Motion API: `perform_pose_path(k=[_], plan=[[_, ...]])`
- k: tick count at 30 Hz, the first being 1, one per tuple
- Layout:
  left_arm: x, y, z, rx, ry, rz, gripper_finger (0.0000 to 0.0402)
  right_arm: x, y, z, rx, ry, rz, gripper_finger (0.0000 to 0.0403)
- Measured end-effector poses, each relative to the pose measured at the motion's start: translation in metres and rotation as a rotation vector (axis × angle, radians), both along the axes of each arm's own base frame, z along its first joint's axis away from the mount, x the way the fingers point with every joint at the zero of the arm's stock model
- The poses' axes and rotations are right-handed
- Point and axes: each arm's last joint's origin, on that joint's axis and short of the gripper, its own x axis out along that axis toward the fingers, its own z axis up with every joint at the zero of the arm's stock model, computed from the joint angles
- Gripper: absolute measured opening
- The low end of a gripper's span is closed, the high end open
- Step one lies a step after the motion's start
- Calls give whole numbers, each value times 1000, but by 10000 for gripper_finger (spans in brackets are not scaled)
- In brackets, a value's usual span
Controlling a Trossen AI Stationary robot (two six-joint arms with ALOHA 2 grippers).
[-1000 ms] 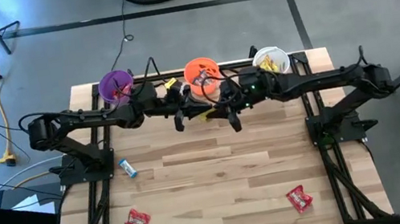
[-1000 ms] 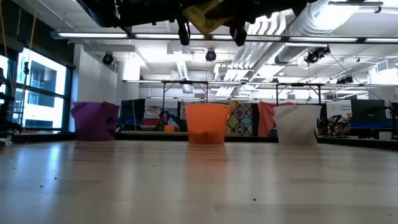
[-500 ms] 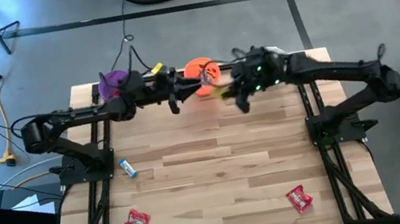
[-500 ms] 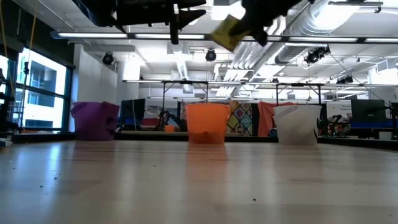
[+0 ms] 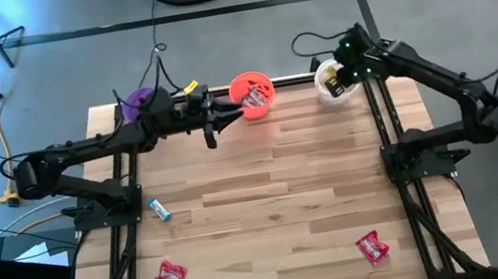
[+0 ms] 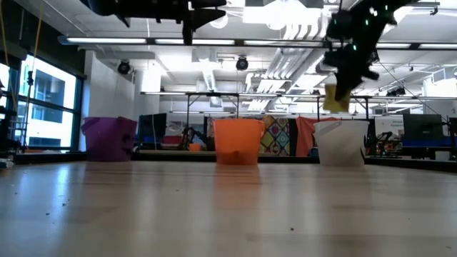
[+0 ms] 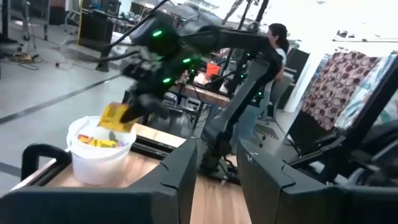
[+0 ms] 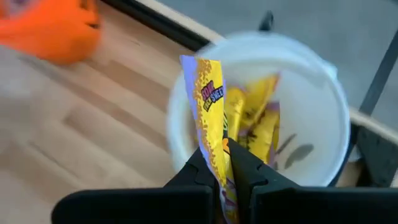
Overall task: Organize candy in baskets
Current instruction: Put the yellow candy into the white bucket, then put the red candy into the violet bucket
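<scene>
Here the table (image 5: 269, 197) is pale wood planks, laid lengthwise, with three round plastic buckets along its far edge: purple (image 5: 137, 104), orange (image 5: 252, 93) and white (image 5: 334, 82). The right gripper (image 8: 225, 163) hangs over the white bucket, fingers pinched together on a glossy yellow packet (image 8: 210, 112); its print is too blurred to read, apart from a dark blue patch with pale lettering. More yellow packets (image 8: 258, 121) lie inside that bucket. The left gripper (image 5: 210, 131) hovers between the purple and orange buckets, fingers apart, holding nothing. On the near half of the table lie two crinkled red packets (image 5: 170, 274) (image 5: 373, 248), and a slim blue-and-white bar (image 5: 159, 210) rests toward the left side.
</scene>
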Motion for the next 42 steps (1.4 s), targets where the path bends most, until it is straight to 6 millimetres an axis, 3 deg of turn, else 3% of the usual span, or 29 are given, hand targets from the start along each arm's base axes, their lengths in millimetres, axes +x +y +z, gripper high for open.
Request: perform_pose_path(k=[4,8,13,17,22,26,30,37,39,42], plan=[[0,-6,0,-3,11,-10,94,-8,-16,-27,21,-26,-57,4],[2,-10,-2,-12,34,-19,91,-6,-30,-38,-21,-35,-159,19],[3,-14,-6,-29,72,-32,90,-4,-39,-48,25,-4,-196,86],[-2,-17,-4,-34,97,-13,89,-5,-39,-45,31,29,-222,164],[-17,-25,-15,-16,146,33,67,-8,-32,-17,-6,35,-214,249],[-35,-28,-27,-29,147,91,28,-2,-6,12,22,-23,-91,265],[-50,-31,-36,-47,143,99,3,8,40,18,159,-79,93,211],[-61,-34,-44,-48,146,99,1,9,133,-2,433,-200,316,18],[-62,-35,-44,-49,153,97,1,3,158,-12,516,-195,350,16],[-62,-35,-44,-48,149,93,0,-3,188,-25,647,-190,384,44]])
